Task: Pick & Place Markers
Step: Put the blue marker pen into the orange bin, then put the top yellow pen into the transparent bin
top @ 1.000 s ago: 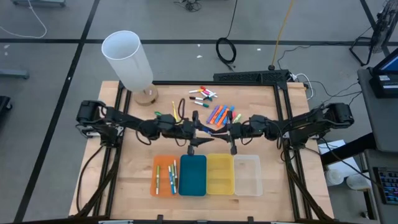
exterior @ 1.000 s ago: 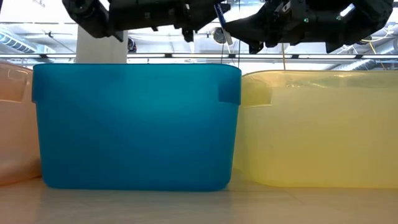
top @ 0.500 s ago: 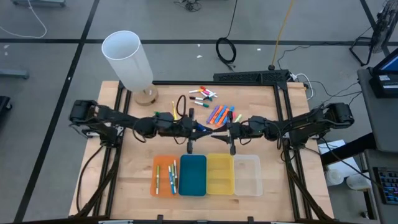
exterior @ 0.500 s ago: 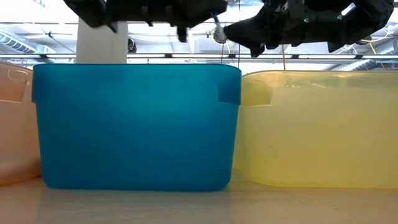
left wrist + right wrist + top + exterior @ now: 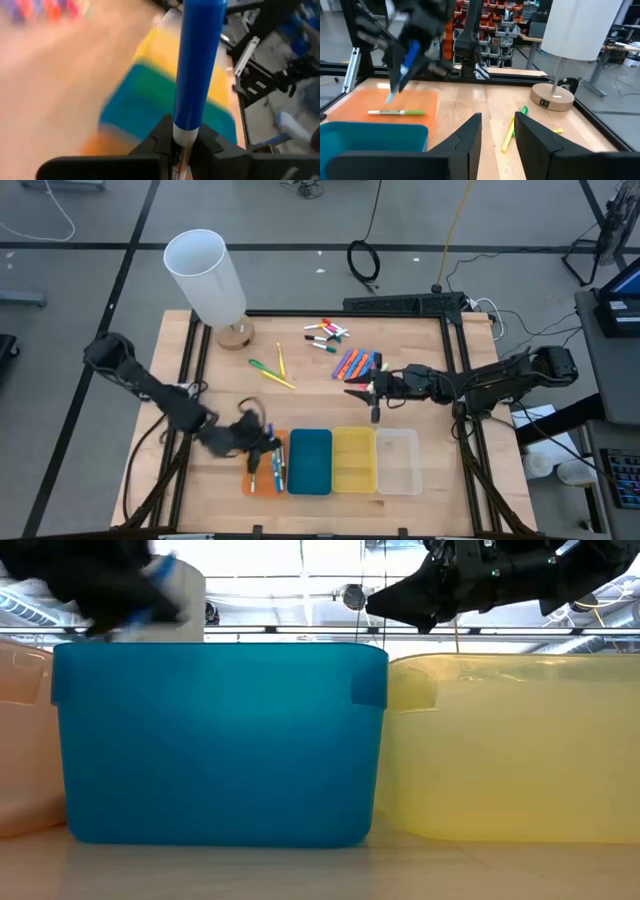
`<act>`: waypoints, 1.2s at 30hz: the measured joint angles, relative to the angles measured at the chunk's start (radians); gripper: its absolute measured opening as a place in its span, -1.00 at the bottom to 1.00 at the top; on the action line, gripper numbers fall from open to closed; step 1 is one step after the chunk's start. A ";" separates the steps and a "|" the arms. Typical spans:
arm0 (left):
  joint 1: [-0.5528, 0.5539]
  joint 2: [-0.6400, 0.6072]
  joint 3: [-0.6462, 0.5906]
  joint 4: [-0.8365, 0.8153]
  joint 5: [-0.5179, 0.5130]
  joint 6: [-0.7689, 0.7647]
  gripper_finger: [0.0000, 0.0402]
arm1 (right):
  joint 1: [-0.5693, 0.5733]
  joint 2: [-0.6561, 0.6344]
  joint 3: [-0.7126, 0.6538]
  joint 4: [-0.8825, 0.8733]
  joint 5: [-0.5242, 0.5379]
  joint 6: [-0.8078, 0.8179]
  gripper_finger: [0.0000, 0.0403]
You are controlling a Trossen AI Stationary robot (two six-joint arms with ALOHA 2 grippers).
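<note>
blue marker [image 5: 198,65] pinched by left gripper [image 5: 182,145] over orange tray's [image 5: 252,444] edge; right gripper [image 5: 497,131] spread.

The left arm reaches from the counter's left edge diagonally toward the near middle, its wrist low and blurred in the high view. The left pincer [image 5: 262,448] sits over the near-left part of the counter, fingers [image 5: 160,137] pressed together on a blue marker [image 5: 196,65] that stands out straight ahead of them. In the right wrist view the same pincer points downward with the marker angled toward the counter.

The right arm stretches in from the right edge, nearly level, toward the counter's centre. The right pincer [image 5: 372,392] hangs above the counter, its two fingers [image 5: 465,137] parted with a clear gap and nothing between them.
</note>
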 joint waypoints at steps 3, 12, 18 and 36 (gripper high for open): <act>-0.113 0.025 -0.081 0.087 -0.096 -0.236 -0.85 | 0.000 -0.001 0.000 0.003 0.001 0.000 -0.52; -0.187 0.025 -0.120 0.102 -0.159 -0.285 -0.35 | 0.000 -0.001 0.000 0.014 0.000 -0.005 -0.53; -0.180 0.025 -0.119 0.101 -0.170 -0.243 -0.09 | 0.000 -0.001 0.000 0.014 0.000 -0.007 -0.52; 0.168 -0.404 -0.083 -0.060 -0.182 0.332 0.04 | 0.000 -0.001 0.000 0.016 0.000 -0.027 -0.51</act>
